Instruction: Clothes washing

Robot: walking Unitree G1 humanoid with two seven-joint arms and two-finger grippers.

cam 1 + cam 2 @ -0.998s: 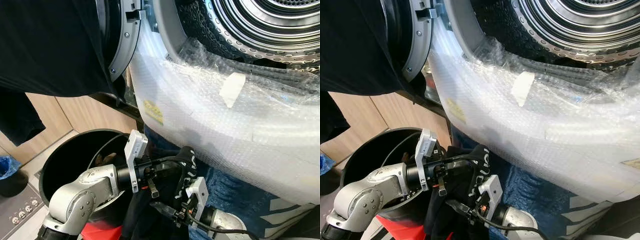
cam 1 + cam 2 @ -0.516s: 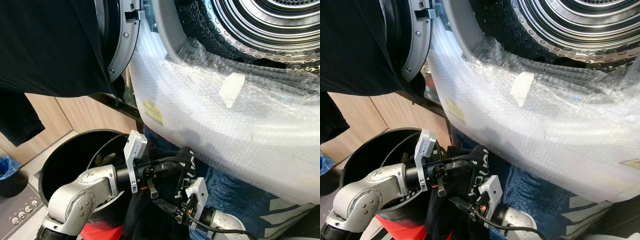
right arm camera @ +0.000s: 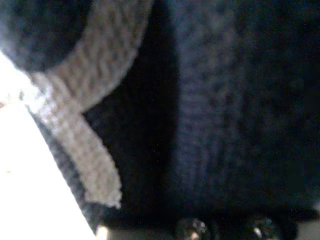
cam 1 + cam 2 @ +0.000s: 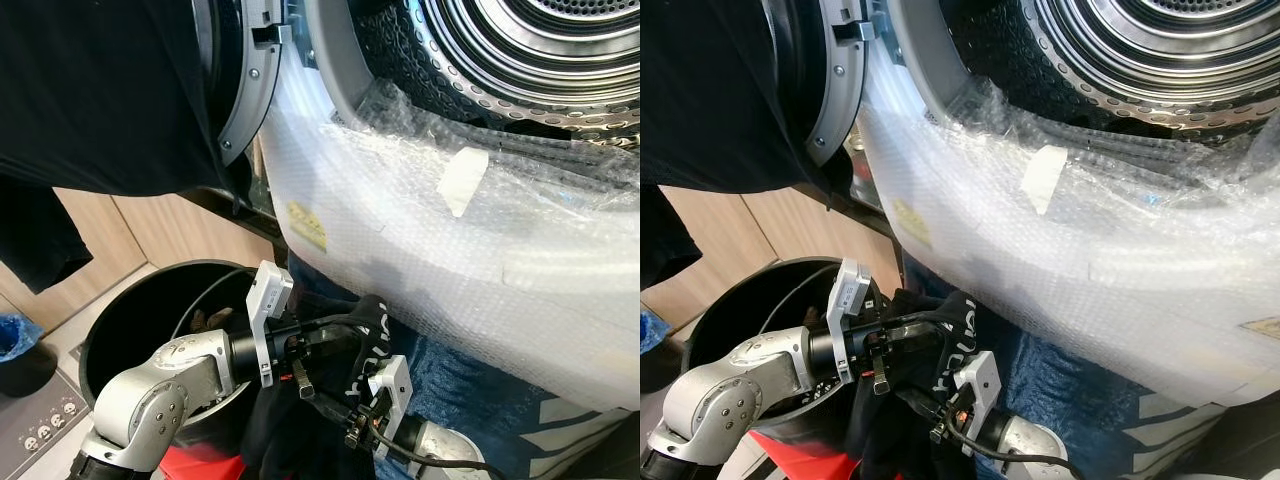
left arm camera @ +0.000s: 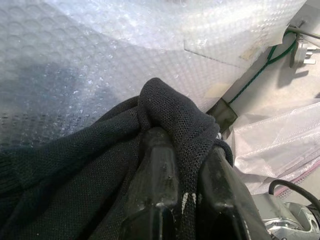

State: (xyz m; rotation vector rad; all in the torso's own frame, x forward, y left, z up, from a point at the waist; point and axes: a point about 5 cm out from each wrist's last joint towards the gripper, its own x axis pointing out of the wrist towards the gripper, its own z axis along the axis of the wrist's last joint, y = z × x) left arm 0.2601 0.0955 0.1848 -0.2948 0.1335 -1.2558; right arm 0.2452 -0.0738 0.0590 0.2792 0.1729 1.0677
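— Black knit, the garment (image 4: 368, 335); it hangs low at the near side, just above the bin (image 4: 140, 320), under the bubble wrap (image 4: 450, 250) on the washer's lip.

— Left gripper (image 5: 182, 200) is clamped on a fold; the right gripper (image 4: 345, 425) is pressed into cloth, fingers I cannot tell.

— Lift high and clear the wrap before reaching for the drum (image 4: 530, 50); mind trailing cloth.
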